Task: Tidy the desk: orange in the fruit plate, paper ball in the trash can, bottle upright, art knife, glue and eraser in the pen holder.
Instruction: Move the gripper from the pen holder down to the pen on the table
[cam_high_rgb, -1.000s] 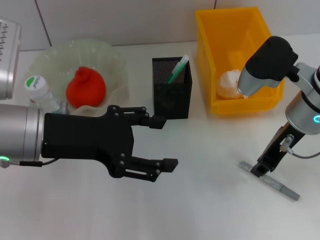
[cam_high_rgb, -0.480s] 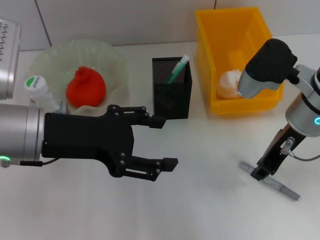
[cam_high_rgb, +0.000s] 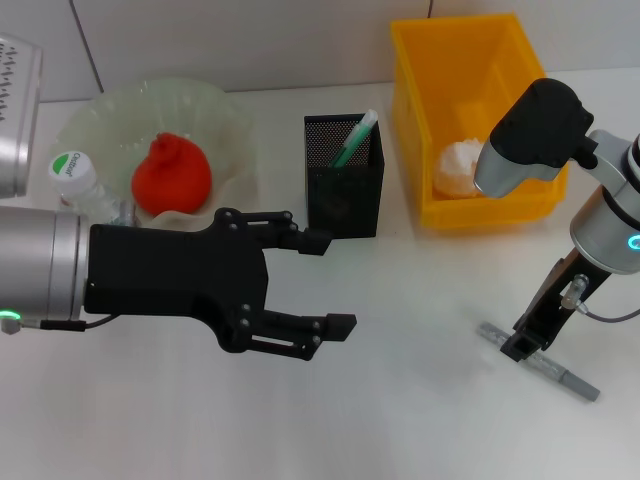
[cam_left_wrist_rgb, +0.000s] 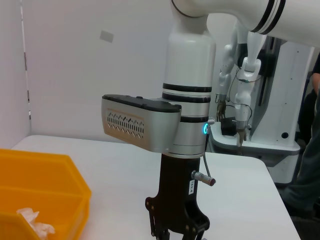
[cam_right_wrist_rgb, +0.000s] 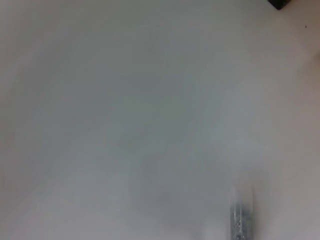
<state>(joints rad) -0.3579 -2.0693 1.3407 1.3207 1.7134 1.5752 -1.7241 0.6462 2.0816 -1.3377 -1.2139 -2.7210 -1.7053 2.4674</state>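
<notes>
The grey art knife (cam_high_rgb: 540, 360) lies flat on the table at the right, and my right gripper (cam_high_rgb: 523, 346) stands straight down on its far-left part. Its end also shows in the right wrist view as the art knife (cam_right_wrist_rgb: 241, 216). My left gripper (cam_high_rgb: 330, 283) hovers open and empty over the table's left middle. The orange (cam_high_rgb: 171, 176) sits in the pale fruit plate (cam_high_rgb: 225, 115). Beside the plate the bottle (cam_high_rgb: 75, 177) stands upright with its green cap. The black mesh pen holder (cam_high_rgb: 343, 200) holds a green stick. The paper ball (cam_high_rgb: 456, 166) lies in the yellow trash can (cam_high_rgb: 410, 100). No eraser is in view.
The yellow trash can (cam_left_wrist_rgb: 45, 175) with the paper ball (cam_left_wrist_rgb: 32, 220) also appears in the left wrist view, next to the right arm. White table surface (cam_high_rgb: 420, 400) lies between the two grippers. A wall runs along the back edge.
My right gripper has opened slightly on the art knife. The knife and the left arm have not moved.
</notes>
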